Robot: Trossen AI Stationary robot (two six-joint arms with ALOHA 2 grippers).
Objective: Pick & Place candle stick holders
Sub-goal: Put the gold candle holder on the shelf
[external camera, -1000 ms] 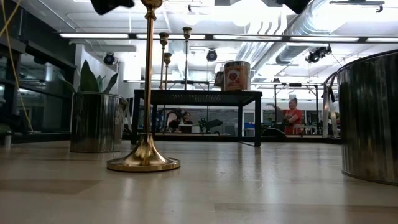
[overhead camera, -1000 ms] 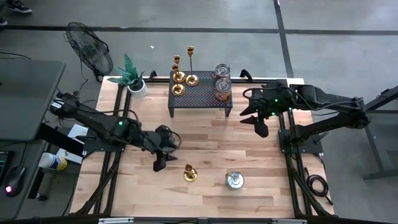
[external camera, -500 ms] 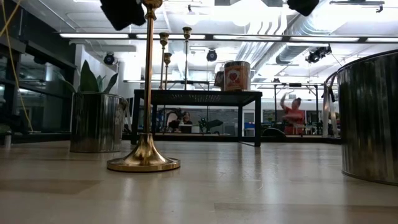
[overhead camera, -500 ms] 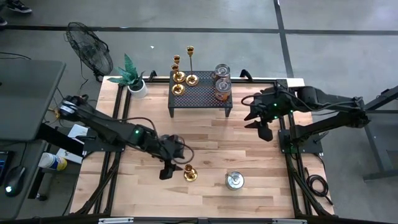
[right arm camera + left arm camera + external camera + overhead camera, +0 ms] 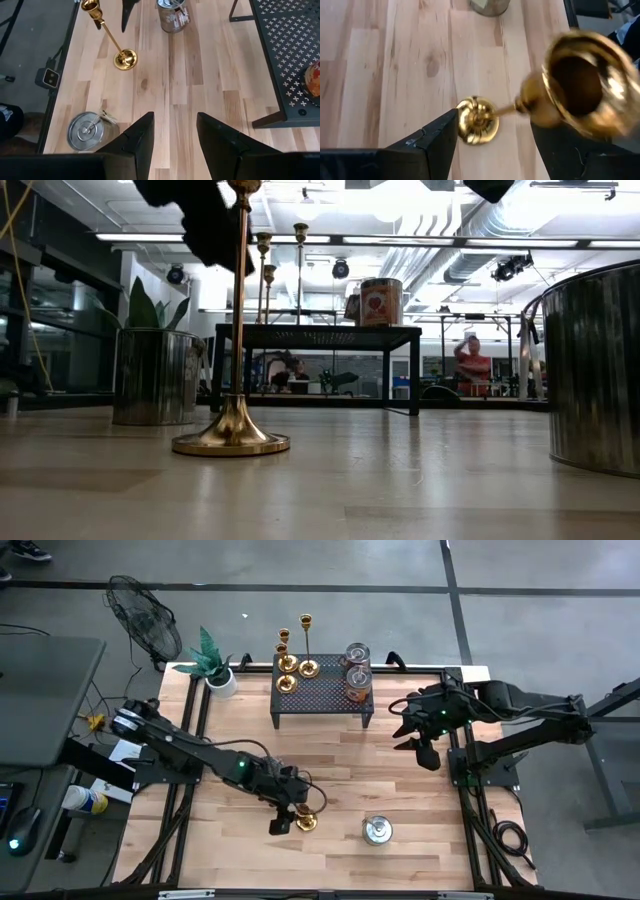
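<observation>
Hidden or hard to read first. In the low view the tall gold candle stick holder [image 5: 238, 330] runs off the top edge, its cup barely showing, and a dark blurred shape hangs just beside its upper stem; we cannot tell there whether anything touches it. In the left wrist view its cup is smeared large and out of focus, only the round ribbed base reading cleanly. A shiny metal cylinder [image 5: 598, 370] is cut off at the right edge of the low view.

The tall holder stands upright on the pale wooden table [image 5: 400, 780], lower centre of the high view [image 5: 306, 822]. Slim polished stem, flared round base, small cup on top.

The left gripper [image 5: 283, 823] sits at that holder, lower centre. In its wrist view the two dark fingers [image 5: 432, 145] stand spread, one either side of the stem, with the base showing in the gap; contact is not clear, so we call it parted around the stem, not pinching.

Three more brass candle stick holders [image 5: 295, 662] of differing heights stand on the black perforated metal stand [image 5: 320, 692], upper centre, left end.

The right gripper [image 5: 424, 752] hangs at the right of the high view, over the table top, fingers [image 5: 137, 137] parted and holding nothing.
</observation>
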